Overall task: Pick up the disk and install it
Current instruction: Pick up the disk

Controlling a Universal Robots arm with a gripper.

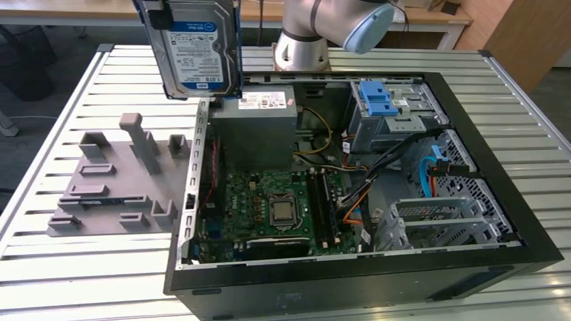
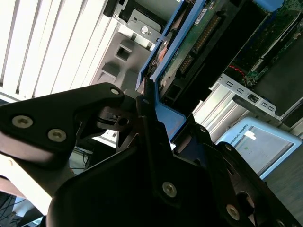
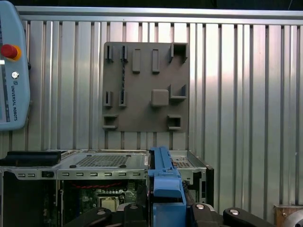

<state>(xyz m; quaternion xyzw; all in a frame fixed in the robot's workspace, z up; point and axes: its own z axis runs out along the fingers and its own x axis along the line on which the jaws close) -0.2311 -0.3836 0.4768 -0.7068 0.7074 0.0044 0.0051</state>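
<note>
The disk (image 1: pixel 198 50), a silver-grey hard drive with a blue-and-white label and blue side rails, hangs upright in the air at the exterior view's upper left. It is above the table and just outside the open computer case's (image 1: pixel 200 154) wall on that side. In the second wrist view my gripper (image 2: pixel 163 111) is shut on the disk (image 2: pixel 199 42), and its black fingers (image 2: pixel 147 94) press against the blue rail. In the first wrist view the disk's blue rail (image 3: pixel 163 175) stands edge-on between the fingers of my gripper (image 3: pixel 165 210).
The case holds a grey power supply box (image 1: pixel 259 127), a motherboard (image 1: pixel 267 214), a bright blue latch bracket (image 1: pixel 379 100) and a metal drive cage (image 1: pixel 446 221). A grey fixture plate (image 1: pixel 107 194) lies on the slatted table. A teach pendant (image 3: pixel 12 71) rests near the table edge.
</note>
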